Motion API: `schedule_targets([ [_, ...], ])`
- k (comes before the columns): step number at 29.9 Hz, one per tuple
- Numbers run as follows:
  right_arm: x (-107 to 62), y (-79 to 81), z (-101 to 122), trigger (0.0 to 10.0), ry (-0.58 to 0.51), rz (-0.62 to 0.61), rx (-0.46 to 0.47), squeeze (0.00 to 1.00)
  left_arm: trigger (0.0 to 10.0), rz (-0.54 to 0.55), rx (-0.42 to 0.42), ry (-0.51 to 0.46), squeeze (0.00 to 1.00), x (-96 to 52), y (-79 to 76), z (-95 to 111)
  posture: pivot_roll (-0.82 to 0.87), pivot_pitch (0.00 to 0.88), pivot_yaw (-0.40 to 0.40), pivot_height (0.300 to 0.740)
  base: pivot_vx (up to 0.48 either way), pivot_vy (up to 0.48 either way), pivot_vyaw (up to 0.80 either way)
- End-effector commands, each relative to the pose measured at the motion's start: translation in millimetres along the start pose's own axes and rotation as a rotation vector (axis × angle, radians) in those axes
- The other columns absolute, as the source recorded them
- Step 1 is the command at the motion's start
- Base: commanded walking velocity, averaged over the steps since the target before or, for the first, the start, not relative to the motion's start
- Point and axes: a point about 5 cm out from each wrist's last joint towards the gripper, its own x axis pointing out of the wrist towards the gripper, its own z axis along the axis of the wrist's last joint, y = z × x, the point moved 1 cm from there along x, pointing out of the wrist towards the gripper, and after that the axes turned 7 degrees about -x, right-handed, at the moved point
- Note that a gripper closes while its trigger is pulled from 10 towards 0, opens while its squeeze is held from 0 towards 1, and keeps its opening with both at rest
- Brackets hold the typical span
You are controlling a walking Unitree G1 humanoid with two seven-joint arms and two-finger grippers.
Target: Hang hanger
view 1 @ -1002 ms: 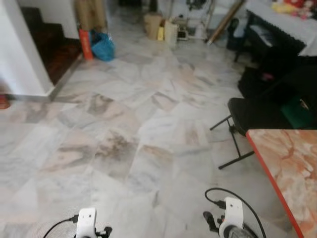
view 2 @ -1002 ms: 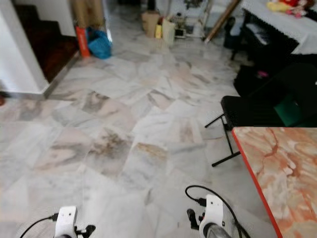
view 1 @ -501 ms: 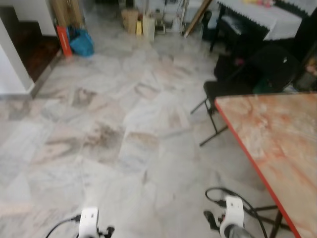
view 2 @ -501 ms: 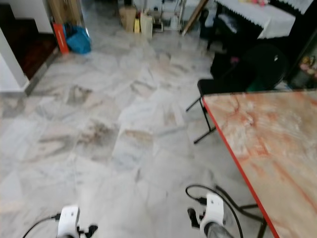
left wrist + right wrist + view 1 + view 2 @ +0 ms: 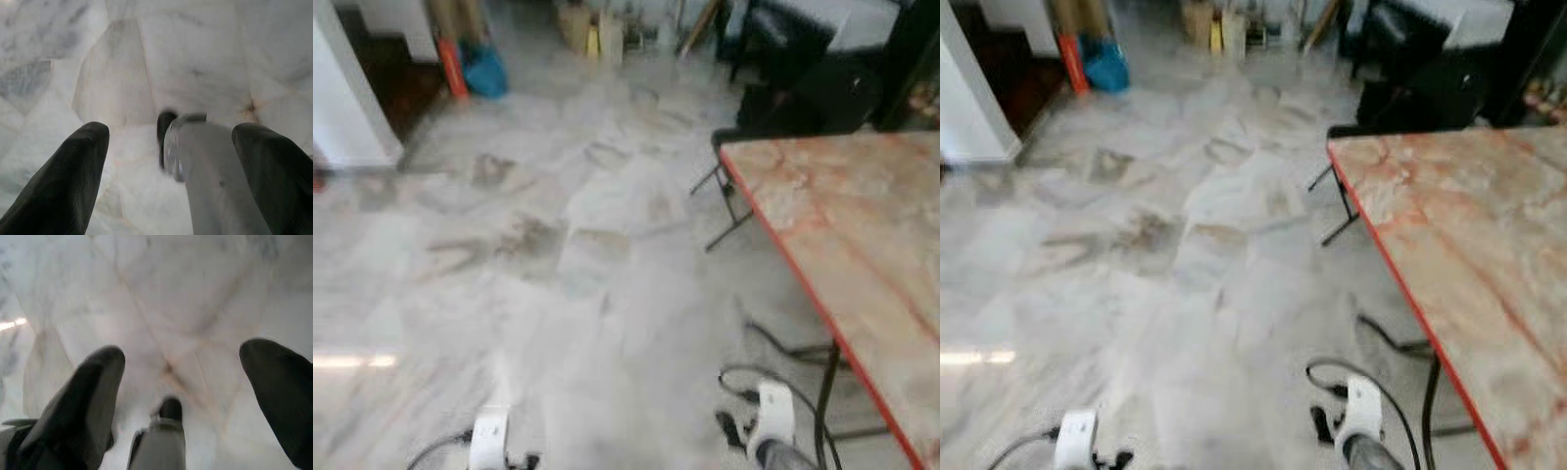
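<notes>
Both arms hang low at my sides, the left wrist (image 5: 487, 441) and the right wrist (image 5: 771, 423) showing over the marble floor (image 5: 607, 294). In the left wrist view my left gripper (image 5: 170, 131) is open, with bare floor tiles and part of my own silver leg (image 5: 210, 166) beyond its fingers. In the right wrist view my right gripper (image 5: 182, 351) is open too, over pale tiles and with nothing held. The head views are blurred.
A marble-patterned table (image 5: 842, 225) with a red edge stands at my right on thin black legs. A black folding chair (image 5: 773, 117) sits beyond it. At the far end are a blue bag (image 5: 486, 70) and boxes (image 5: 592, 29); a white wall corner (image 5: 347, 108) is at the left.
The whole picture has shifted and blurred, so the camera has moved: the table now takes up more of the right side and its far corner lies farther off. Both arms hang as before.
</notes>
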Motion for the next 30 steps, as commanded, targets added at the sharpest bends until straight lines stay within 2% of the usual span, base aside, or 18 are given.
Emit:
schedule_targets([
  [1,0.7,0.5,3.6,10.0,-0.011,-0.005,0.015,0.00,10.0,0.006,0.006,-0.013,0.00,0.8,2.6,6.9,0.01,0.025,-0.032,0.740,-0.352,0.000,0.00],
  [20,0.8,2.0,2.9,10.0,-0.011,-0.001,0.017,0.00,10.0,-0.004,0.017,-0.020,0.00,1.5,1.1,10.2,0.01,0.011,-0.028,0.740,-0.351,0.000,0.00],
  [30,0.7,4.2,0.1,10.0,-0.005,0.004,0.015,0.00,10.0,-0.003,0.034,-0.013,0.00,0.6,5.1,9.0,0.01,0.000,-0.019,0.740,-0.350,0.000,0.00],
])
